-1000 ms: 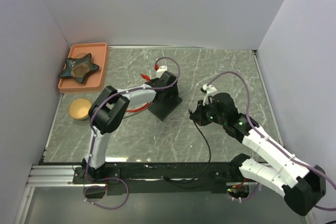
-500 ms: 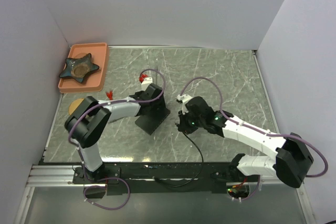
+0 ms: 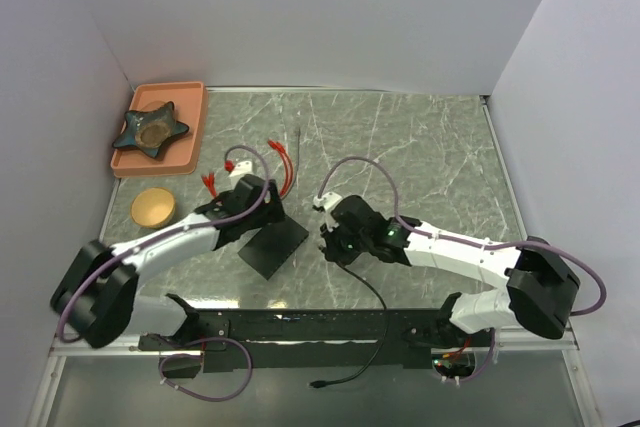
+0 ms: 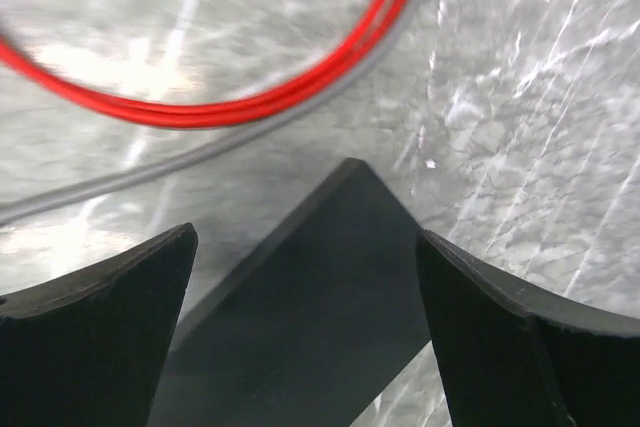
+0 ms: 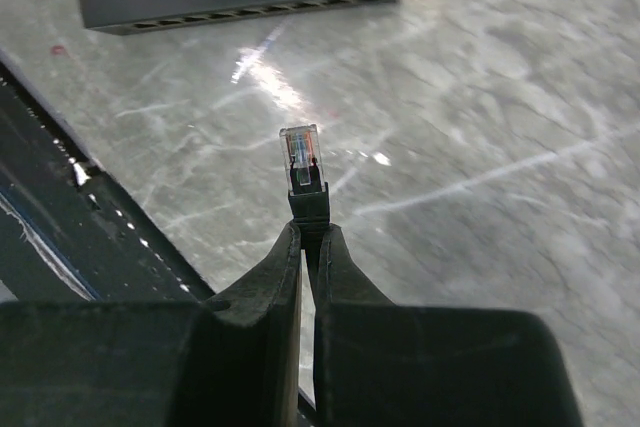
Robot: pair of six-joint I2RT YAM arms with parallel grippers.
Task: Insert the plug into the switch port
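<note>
Plug (image 5: 301, 157): pinched at its boot by right gripper (image 5: 308, 235), clenched; long axis in line with the fingers, clear tip pointing at switch port (image 5: 250, 10) (apart, not inserted).
Left gripper (image 4: 305, 247): released, jaws wide, straddling a corner of the switch box (image 4: 320, 297).
Surface: grey marbled table (image 3: 420, 147).
Room: plain white walls (image 3: 320, 17).

Orange tray (image 3: 193, 139) holding star dish (image 3: 150, 129); gold disc (image 3: 153, 207), red wires (image 4: 215, 115) on table
</note>
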